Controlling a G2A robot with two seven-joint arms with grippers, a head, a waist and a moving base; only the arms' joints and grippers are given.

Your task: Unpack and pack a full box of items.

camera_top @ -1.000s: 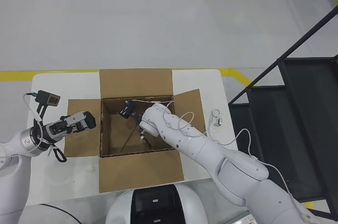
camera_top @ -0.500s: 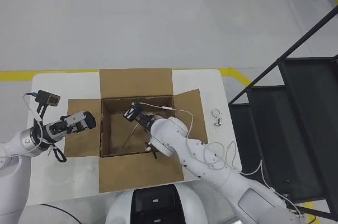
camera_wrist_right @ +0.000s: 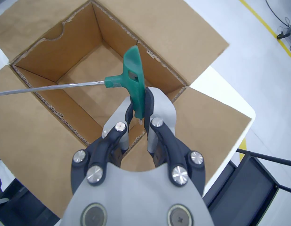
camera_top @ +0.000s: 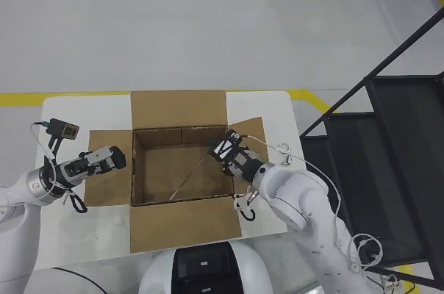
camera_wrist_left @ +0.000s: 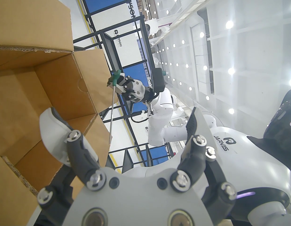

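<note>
Aloft, right gripper (camera_wrist_right: 138, 109) pinching T-wrench (camera_wrist_right: 132, 66), over box (camera_wrist_right: 72, 45)

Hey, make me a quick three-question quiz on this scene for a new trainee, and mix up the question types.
1. True or false: the left pincer is shut on a tool.
2. Where is the T-handle wrench? A) in the left pincer; B) gripped in the right pincer over the edge of the cardboard box; C) lying flat on the box floor.
3. Fill in: the wrench's handle is coloured ____.
Key: 1 false, it is open and empty; 2 B; 3 green.
</note>
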